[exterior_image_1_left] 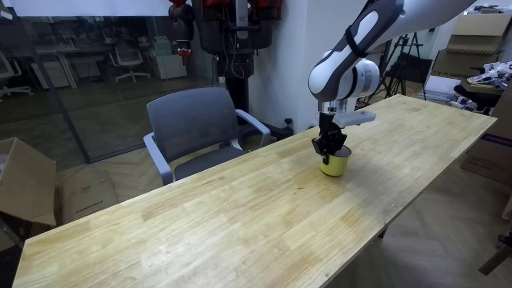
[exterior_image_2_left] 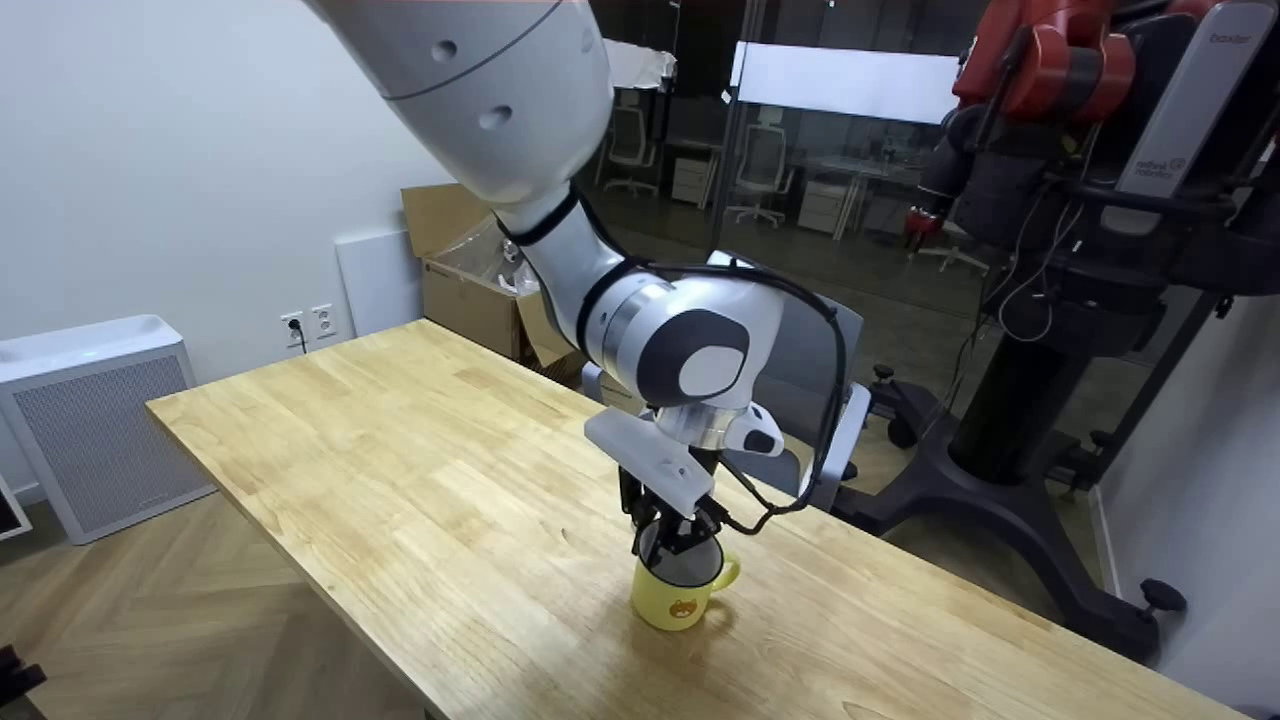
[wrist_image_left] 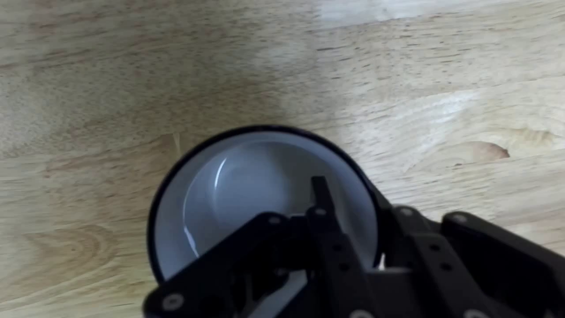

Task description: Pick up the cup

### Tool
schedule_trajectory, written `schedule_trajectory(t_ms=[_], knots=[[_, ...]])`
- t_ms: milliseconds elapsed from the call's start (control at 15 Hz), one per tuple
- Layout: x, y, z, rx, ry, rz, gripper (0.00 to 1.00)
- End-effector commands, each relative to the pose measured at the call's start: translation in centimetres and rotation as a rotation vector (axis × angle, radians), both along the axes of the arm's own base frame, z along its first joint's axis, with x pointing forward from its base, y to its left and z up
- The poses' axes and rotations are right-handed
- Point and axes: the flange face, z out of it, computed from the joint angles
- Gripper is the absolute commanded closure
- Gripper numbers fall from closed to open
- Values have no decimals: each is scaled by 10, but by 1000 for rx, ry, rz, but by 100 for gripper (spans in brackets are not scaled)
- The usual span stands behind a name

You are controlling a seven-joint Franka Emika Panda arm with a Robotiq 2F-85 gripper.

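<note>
The cup (exterior_image_1_left: 339, 164) sits upright on the desk (exterior_image_1_left: 208, 232), right under the tool (wrist_image_left: 351, 190); prob. light to mid weight (nothing seen inside), stiff-sided, w/ a smooth glossy skin that could slip if pinched off-square. Can't tell enamel vs. ceramic; if ceramic, a hard knock on the rim (wrist_image_left: 265, 128) might chip it. Tool jaws stand a little way apart, astride the cup's side: one finger (wrist_image_left: 325, 203) down inside, its mate outside, close by the rim. In the wrist view a strip of pale inner surface shows btwn inner finger and rim, so no firm hold seen. Side pinch looks a fair spot, tho off-centre, so the cup may tilt on the lift; squeeze snug, go slow. The handle (exterior_image_2_left: 733, 572) is the alt., a small loop apart from the fingers, prob. fiddlier. Shape: short straight cylinder, yellow outside w/ orange animal-face print (exterior_image_2_left: 683, 608), whitish inside w/ curved highlights, dark lip. Desk = pale strip-grained wood, slight sheen, brownish knot (wrist_image_left: 490, 151). Grey chair (exterior_image_1_left: 192, 120) beyond it: mesh-look back.
</note>
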Motion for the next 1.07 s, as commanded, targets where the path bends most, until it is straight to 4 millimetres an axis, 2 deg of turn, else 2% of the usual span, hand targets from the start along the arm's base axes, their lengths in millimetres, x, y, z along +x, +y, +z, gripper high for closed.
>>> schedule_trajectory(t_ms=[0,200,267,400,600,800,1000], knots=[[8,-1,11,-32,4,31,100],[8,0,10,-35,30,60,97],[6,0,11,-30,42,66,65],[0,-3,17,-23,57,86,58],[-10,-17,35,-18,47,68,38],[-12,-26,46,-26,41,66,16],[-9,-26,52,-20,44,86,1]])
